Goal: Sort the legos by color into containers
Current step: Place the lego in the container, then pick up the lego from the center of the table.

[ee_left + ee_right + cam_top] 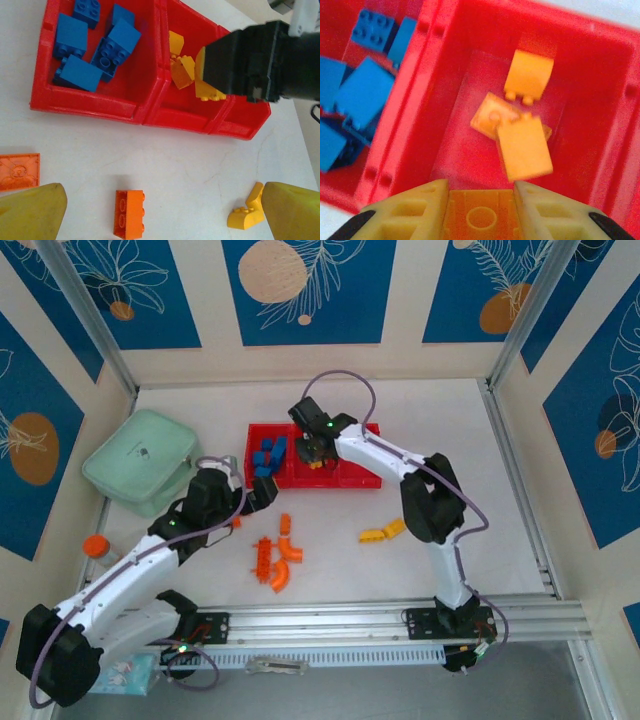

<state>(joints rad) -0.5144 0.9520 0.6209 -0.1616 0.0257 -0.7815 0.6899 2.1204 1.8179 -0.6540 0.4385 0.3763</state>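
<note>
The red tray (365, 478) lies at the table's middle back. Its left container holds several blue legos (266, 456). My right gripper (481, 216) hangs over the middle container, shut on a yellow lego (481, 222) between its pale fingers (410, 212). Below it lie three yellow legos (524, 147). My left gripper (162, 215) stands open over the table in front of the tray. An orange lego (130, 214) lies between its yellow fingertips (32, 212), untouched, and a yellow curved lego (246, 212) rests by the right one.
A mint-green case (140, 460) sits at the far left. Several orange legos (280, 560) lie in front of the tray, and two yellow ones (383, 532) to their right. An orange plate (18, 171) lies left of my left gripper.
</note>
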